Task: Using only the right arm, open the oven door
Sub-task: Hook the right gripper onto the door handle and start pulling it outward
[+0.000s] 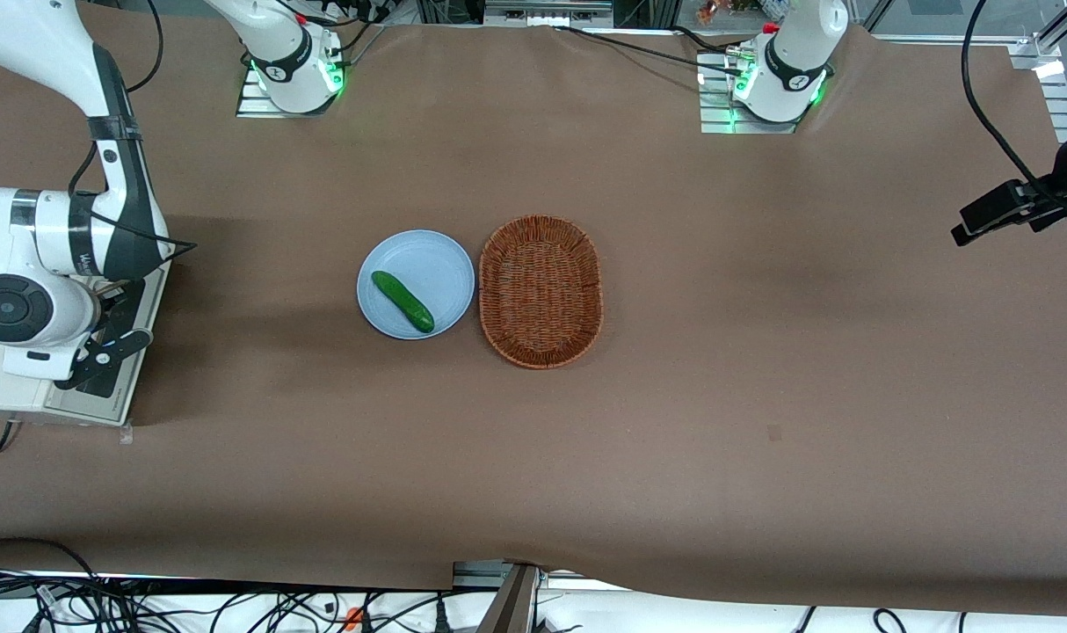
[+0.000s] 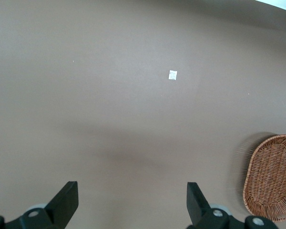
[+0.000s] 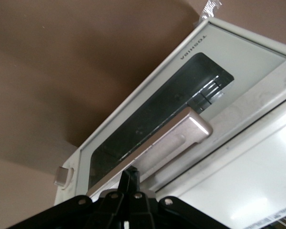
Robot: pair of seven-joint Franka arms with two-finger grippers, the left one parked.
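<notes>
1. Oven door (image 3: pixel 181 109): the rectangular white flap with a dark glass window and a silver bar handle (image 3: pixel 157 148) belongs to a small white boxy toaster oven (image 1: pixel 103 387) standing at the working arm's end of the brown worktop (image 1: pixel 762 352). In the right wrist view the door appears tilted slightly away from the oven body, with a strip of shiny metal frame showing along its upper edge; judged as just cracked open.
2. Pincer (image 3: pixel 129 183): the black two-finger pincer of the large white jointed right arm (image 1: pixel 50 255) sits directly against the silver handle. Its fingers look drawn together at the bar, but whether they clamp it cannot be told.
3. Step in hand: swinging the flap downward about its lower hinge.
4. Recommendation: follow an arc outward and down, not a straight pull, so the light oven does not slide or tip. Keep contact at the handle's middle.
5. Surroundings: a round pale-blue plate (image 1: pixel 384 264) carrying a green cucumber (image 1: pixel 402 301) and an oval brown wicker basket (image 1: pixel 540 291) lie well apart from the oven, mid-worktop.
</notes>
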